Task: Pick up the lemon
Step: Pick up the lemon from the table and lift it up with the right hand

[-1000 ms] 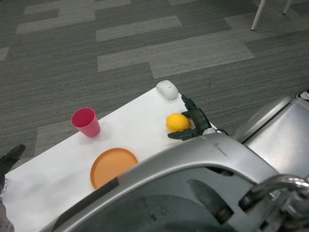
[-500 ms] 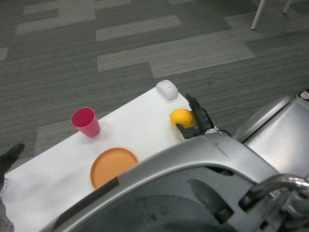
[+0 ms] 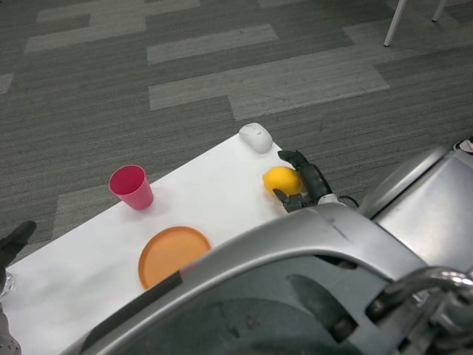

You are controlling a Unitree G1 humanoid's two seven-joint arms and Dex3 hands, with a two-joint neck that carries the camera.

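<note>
Yellow against the white table (image 3: pixel 222 192), the lemon (image 3: pixel 282 180) sat clasped in the robot's right hand (image 3: pixel 304 185), near the mouse (image 3: pixel 256 137) at twelve o'clock. Its left hand (image 3: pixel 15 240) waited at the table's nine o'clock edge, grip impossible to tell.

Looked like an office: grey patterned carpet tiles (image 3: pixel 222 81), white table (image 3: pixel 89 259), computer mouse (image 3: pixel 256 137), chair legs (image 3: pixel 395 22)

Finding no readable text, label, brand, number or sign anywhere: nothing legible showing on the cup (image 3: pixel 131 186), plate (image 3: pixel 174 254), mouse (image 3: pixel 256 137), lemon (image 3: pixel 282 180) or tabletop (image 3: pixel 214 196).
</note>
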